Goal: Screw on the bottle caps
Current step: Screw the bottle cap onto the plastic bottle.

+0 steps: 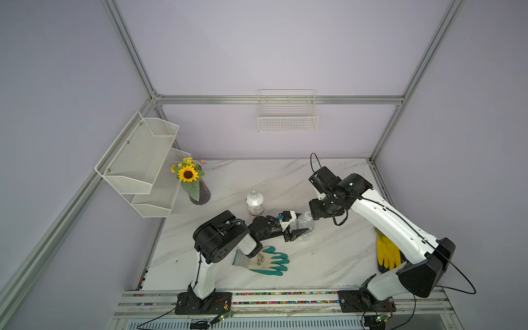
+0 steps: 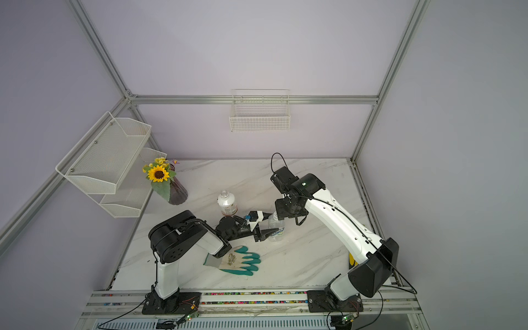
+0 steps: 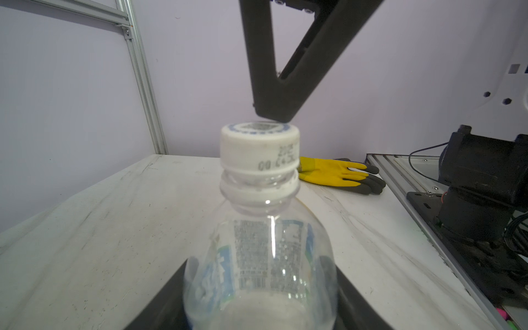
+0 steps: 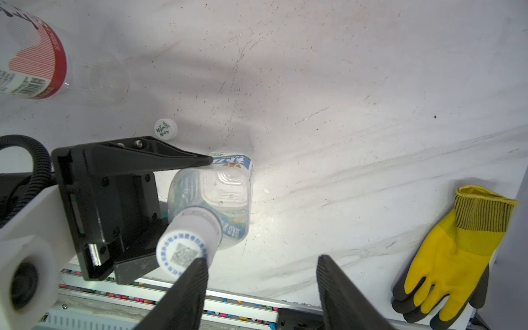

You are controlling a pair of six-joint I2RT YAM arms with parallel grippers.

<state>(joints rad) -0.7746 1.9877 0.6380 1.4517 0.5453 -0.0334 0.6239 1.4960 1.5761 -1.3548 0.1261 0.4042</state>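
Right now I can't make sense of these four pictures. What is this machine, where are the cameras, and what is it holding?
These are two robot arms at a white marble-look table. Two pictures look down from overhead; the other two come from cameras on the arms' wrists. The left end effector, its two-fingered clamp, is closed on a clear plastic bottle with a blue-and-white label, whose white screw cap sits on its neck. The right end effector hangs open above that cap, holding nothing. On the table are a second white cap, a white-wrapped bottle with a red band, a teal-and-white work glove, a yellow glove with dark fingertips, and a dark vase with a sunflower.
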